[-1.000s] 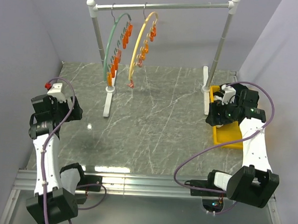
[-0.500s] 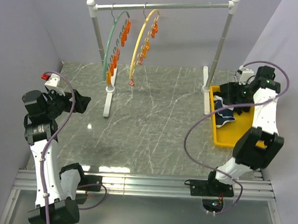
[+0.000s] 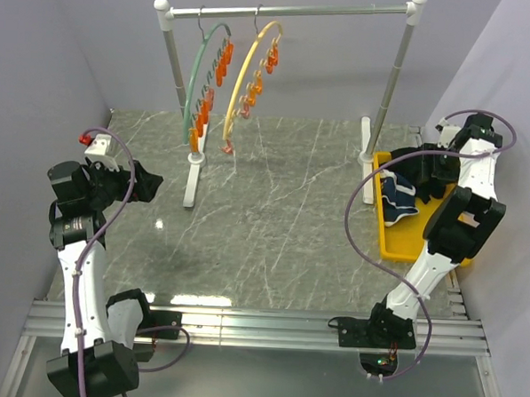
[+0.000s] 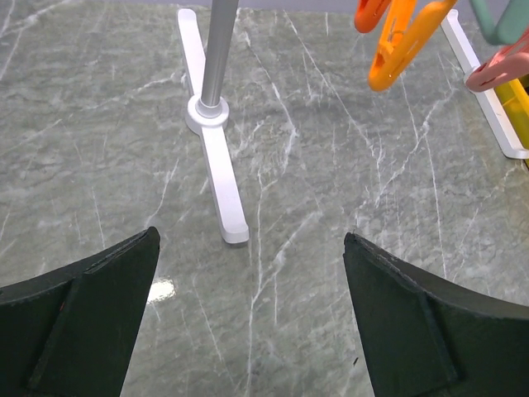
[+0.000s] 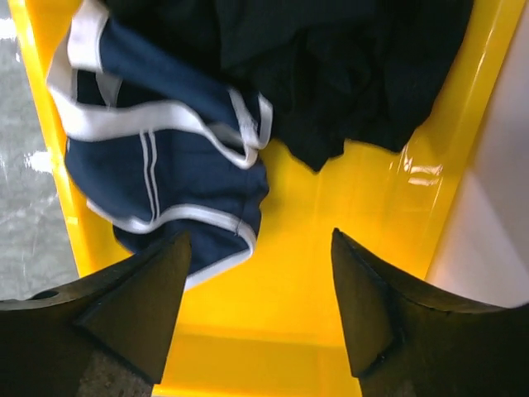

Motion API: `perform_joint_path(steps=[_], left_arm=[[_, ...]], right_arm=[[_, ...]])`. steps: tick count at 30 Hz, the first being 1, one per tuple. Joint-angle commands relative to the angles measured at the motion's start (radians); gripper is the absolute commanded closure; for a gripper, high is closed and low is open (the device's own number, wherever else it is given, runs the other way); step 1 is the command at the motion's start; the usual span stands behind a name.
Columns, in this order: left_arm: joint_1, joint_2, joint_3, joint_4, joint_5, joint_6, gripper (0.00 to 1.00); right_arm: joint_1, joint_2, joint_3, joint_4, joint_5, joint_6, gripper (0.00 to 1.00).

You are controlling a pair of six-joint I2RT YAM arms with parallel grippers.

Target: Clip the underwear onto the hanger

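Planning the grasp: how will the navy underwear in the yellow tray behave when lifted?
Probably floppy: the underwear lies crumpled in folds. Likely light, being thin fabric. It might snag the black clothing touching it.

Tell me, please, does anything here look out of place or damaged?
Nothing looks damaged or spilled. The underwear lies crumpled, not flat, in the yellow tray, against its table-side wall, with the black clothing bunched beside it.

White arms [image 3: 426, 269], black joints [image 3: 463, 231], purple cables [image 3: 348, 219]
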Motion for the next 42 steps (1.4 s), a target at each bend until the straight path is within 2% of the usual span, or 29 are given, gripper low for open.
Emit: perform_joint_path(steps=[1,3,5,7,10,13,19,29,36,39,40,42], left_arm=[[-0.005,0.002,-0.001,0.045,0.016,0.008,0.01],[-0.008,0.008,0.0,0.044,0.016,0.017,0.01],[-0.006,0.015,0.0,0.037,0.016,0.023,0.01],[-0.008,0.019,-0.006,0.043,0.018,0.025,0.01],[-0.009,0.03,-0.009,0.05,0.021,0.02,0.01],[-0.014,0.038,-0.001,0.053,0.024,0.014,0.01],[-0.017,0.042,0.005,0.053,0.039,0.011,0.01],[-0.034,0.041,0.0,0.054,0.027,0.008,0.01],[-0.04,0.045,0.011,0.07,0.047,-0.023,0.01],[-0.043,0.035,0.041,0.05,0.05,-0.027,0.01],[-0.043,0.03,0.054,0.044,0.05,-0.026,0.01],[-0.043,0.018,0.06,0.027,0.05,-0.018,0.01]], right_arm=[[0.009,0.055,0.102,0.008,0.018,0.021,0.26],[0.013,0.08,0.154,-0.029,-0.009,0.015,0.34],[0.031,0.063,0.112,-0.036,-0.04,0.003,0.37],[0.062,0.007,0.01,0.006,-0.048,-0.002,0.37],[0.093,-0.029,-0.054,0.015,-0.039,-0.008,0.37],[0.094,-0.028,-0.094,0.017,0.004,0.009,0.37],[0.09,-0.057,-0.241,0.13,0.079,0.007,0.37],[0.073,0.025,-0.235,0.178,0.049,0.05,0.37],[0.055,0.077,-0.22,0.208,0.047,0.067,0.41],[0.039,0.065,-0.226,0.211,0.003,0.07,0.54],[0.038,0.046,-0.23,0.202,-0.011,0.066,0.64],[0.032,0.016,-0.241,0.198,-0.043,0.061,0.77]])
